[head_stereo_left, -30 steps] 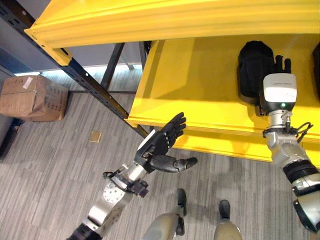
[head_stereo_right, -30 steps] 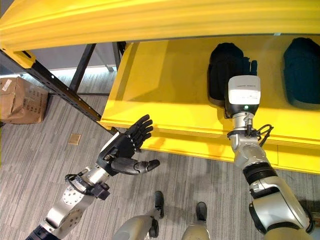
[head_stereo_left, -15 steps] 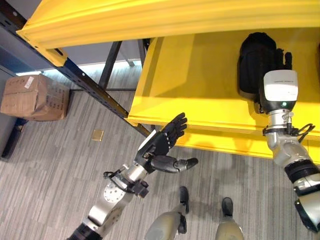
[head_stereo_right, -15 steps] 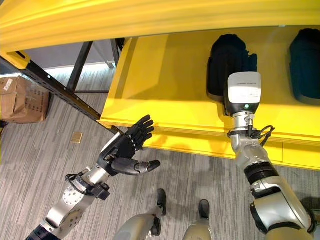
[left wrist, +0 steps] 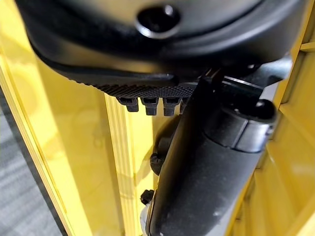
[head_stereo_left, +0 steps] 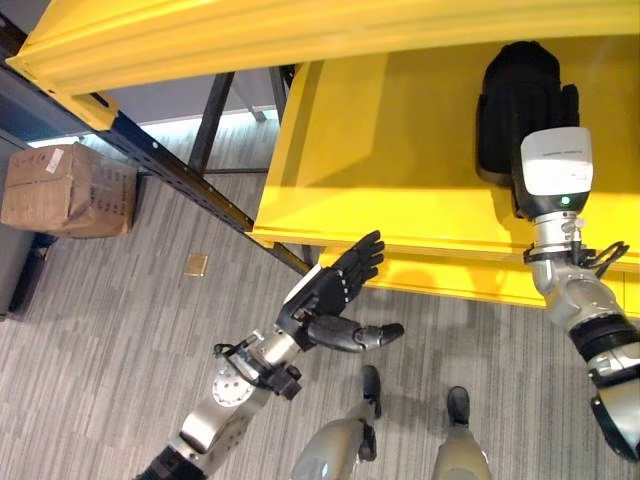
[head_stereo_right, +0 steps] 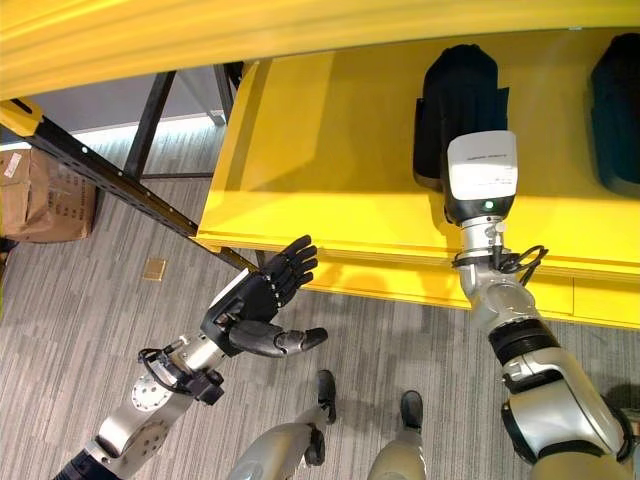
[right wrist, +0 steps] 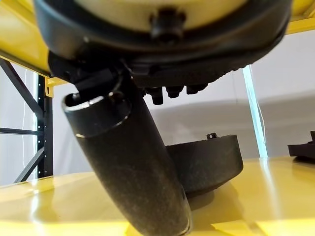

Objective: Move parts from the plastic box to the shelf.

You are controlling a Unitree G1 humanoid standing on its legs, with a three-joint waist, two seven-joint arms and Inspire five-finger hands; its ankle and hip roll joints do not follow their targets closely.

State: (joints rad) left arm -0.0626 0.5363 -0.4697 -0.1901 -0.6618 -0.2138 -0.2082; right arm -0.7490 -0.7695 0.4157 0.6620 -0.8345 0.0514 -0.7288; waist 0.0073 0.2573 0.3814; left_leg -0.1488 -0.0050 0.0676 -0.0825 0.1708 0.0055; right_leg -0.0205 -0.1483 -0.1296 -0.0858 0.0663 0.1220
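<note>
A black moulded part (head_stereo_left: 512, 95) lies on the yellow shelf (head_stereo_left: 380, 170), well in from its front lip. My right hand (head_stereo_left: 568, 108) reaches over the lip and rests along the part's right side, fingers straight and open. In the right wrist view the thumb (right wrist: 128, 167) stretches out straight in front of the part (right wrist: 211, 160), which sits flat on the yellow board. My left hand (head_stereo_left: 325, 290) hovers open and empty over the floor, just in front of the shelf's lower edge. A second black part (head_stereo_right: 618, 110) lies further right on the same shelf.
An upper yellow shelf (head_stereo_left: 300, 35) overhangs the one in use. A dark rack beam (head_stereo_left: 190, 180) runs diagonally at the left. A cardboard box (head_stereo_left: 65, 190) and a small tan square (head_stereo_left: 195, 265) lie on the grey floor.
The view has shifted a little. My right hand and the black part beside it stand slightly deeper on the shelf. My left hand has sunk a touch, still open.
</note>
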